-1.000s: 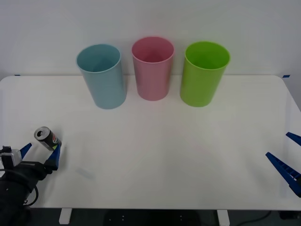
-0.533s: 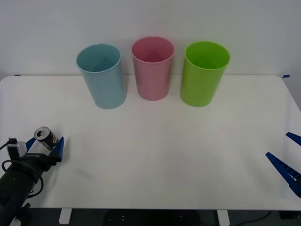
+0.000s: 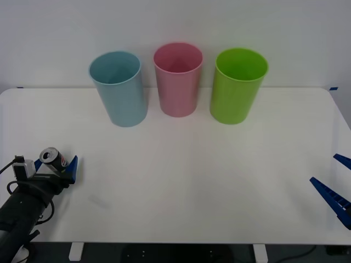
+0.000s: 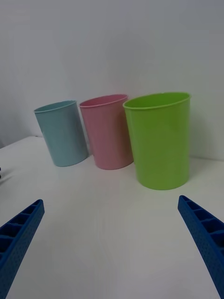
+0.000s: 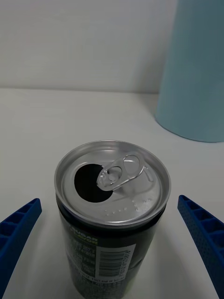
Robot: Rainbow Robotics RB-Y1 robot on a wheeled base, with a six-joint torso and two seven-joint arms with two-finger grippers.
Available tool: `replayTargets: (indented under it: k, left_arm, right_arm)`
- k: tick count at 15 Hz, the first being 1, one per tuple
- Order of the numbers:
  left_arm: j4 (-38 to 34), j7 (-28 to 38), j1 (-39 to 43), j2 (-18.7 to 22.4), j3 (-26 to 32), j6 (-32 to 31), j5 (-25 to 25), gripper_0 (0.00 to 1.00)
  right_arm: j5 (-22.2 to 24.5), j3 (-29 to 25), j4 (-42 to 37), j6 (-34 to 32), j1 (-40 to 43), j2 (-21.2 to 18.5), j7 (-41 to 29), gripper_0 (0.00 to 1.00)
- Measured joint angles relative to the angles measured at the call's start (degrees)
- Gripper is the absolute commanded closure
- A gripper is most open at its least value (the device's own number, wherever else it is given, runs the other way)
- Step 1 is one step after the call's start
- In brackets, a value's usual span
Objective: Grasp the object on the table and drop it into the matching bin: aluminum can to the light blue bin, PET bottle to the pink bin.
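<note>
Although the left gripper (image 3: 55,167) has the aluminum can (image 3: 52,158) between its spread blue fingers at the lower left of the front view, nothing is clamped: in the left wrist view a gap shows on each side of the can (image 5: 112,219), which stands upright on the white table (image 3: 197,181) with its opened silver top showing. So the grasp is not yet made, and the lift, the carry and the drop all remain. The light blue bin (image 3: 118,87) waits at the upper left of the front view, well apart from the can, beside the pink bin (image 3: 177,79) and a lime green bin (image 3: 238,85). The right gripper (image 3: 335,189) rests idle at the lower right edge, fingers apart.
</note>
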Motion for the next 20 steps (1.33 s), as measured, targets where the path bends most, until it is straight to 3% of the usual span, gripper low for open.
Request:
replayTargets:
  k: [1, 2, 14, 20]
  left_arm:
    - [0.0, 0.0, 0.0, 0.0, 0.0, 0.0, 0.0, 0.89]
    - [0.0, 0.0, 0.0, 0.0, 0.0, 0.0, 0.0, 1.00]
    - [-1.6, 0.1, 0.1, 0.0, -0.2, -1.3, 0.2, 1.00]
    - [-9.8, 3.2, 2.4, 0.0, -0.2, -1.4, -0.8, 1.00]
  right_arm:
    - [0.0, 0.0, 0.0, 0.0, 0.0, 0.0, 0.0, 0.00]
    - [0.0, 0.0, 0.0, 0.0, 0.0, 0.0, 0.0, 0.00]
    - [0.0, 0.0, 0.0, 0.0, 0.0, 0.0, 0.0, 0.00]
    - [0.0, 0.0, 0.0, 0.0, 0.0, 0.0, 0.0, 0.00]
